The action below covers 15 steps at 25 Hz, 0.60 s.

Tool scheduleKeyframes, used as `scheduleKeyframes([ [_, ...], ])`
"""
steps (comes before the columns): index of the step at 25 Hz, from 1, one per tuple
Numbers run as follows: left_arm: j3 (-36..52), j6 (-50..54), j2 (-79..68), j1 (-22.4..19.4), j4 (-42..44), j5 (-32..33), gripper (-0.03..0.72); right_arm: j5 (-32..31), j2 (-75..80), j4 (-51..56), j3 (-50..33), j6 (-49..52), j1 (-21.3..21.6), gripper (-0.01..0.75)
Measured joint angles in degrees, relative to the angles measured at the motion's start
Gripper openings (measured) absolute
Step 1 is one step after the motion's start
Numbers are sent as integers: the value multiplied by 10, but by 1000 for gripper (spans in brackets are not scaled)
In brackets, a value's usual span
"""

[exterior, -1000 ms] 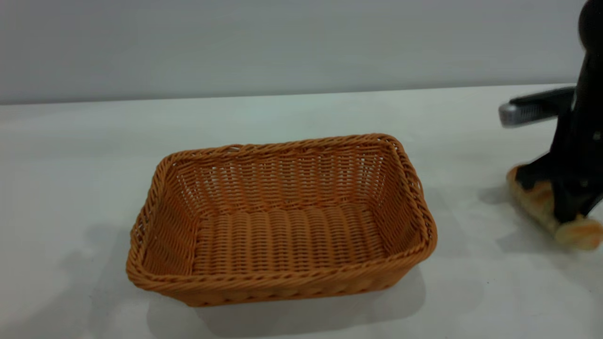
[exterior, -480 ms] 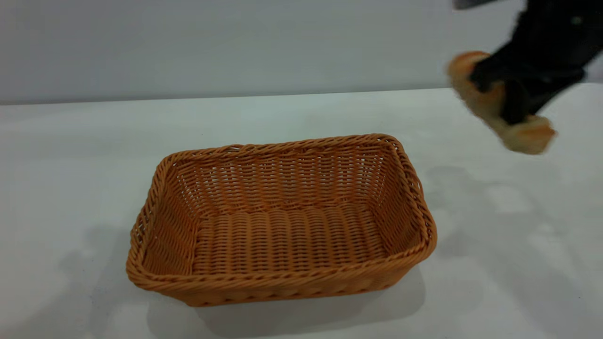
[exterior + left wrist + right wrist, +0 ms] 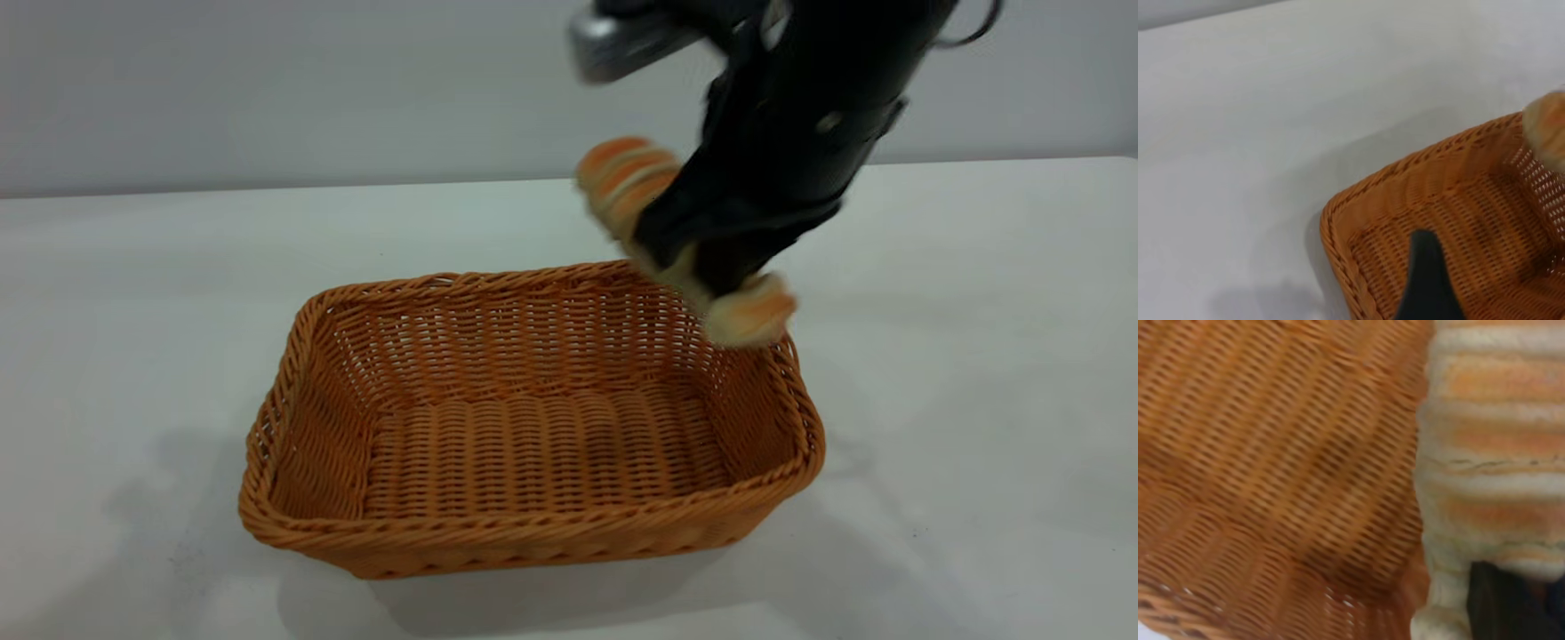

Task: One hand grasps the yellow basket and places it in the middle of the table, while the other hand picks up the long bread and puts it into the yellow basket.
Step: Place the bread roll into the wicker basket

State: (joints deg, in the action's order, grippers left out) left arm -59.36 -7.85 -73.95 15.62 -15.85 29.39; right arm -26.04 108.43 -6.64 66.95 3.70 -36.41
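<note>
The yellow basket stands empty in the middle of the white table. My right gripper hangs over the basket's far right corner, shut on the long bread. The loaf is tilted, its lower end just above the rim. In the right wrist view the striped bread fills one side above the basket's weave. A black part of my left gripper shows over a basket corner in the left wrist view. It is outside the exterior view.
A grey-tipped black piece of the right arm juts out to the left above the bread. Bare table lies on all sides of the basket. A grey wall runs behind the table's far edge.
The right gripper lifted the bread off the table at the far right, then carried it up and leftward to above the basket's far right corner. The basket has not moved.
</note>
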Motion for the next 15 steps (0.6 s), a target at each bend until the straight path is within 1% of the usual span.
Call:
scheduleKeyframes([
  [5, 0, 0, 18, 0, 0, 1, 561, 42, 48, 0, 0, 0, -3, 58],
  [8, 0, 0, 21, 0, 0, 1, 561, 49, 70, 0, 0, -5, -3, 117],
  [10, 0, 0, 21, 0, 0, 4, 561, 52, 76, 1, 0, -7, -3, 208],
  [12, 0, -3, 22, 0, 0, 6, 561, 56, 77, 1, 0, -9, -3, 324],
  [15, 0, -23, 23, 0, 8, 13, 561, 61, 77, 2, 1, -11, -3, 463],
])
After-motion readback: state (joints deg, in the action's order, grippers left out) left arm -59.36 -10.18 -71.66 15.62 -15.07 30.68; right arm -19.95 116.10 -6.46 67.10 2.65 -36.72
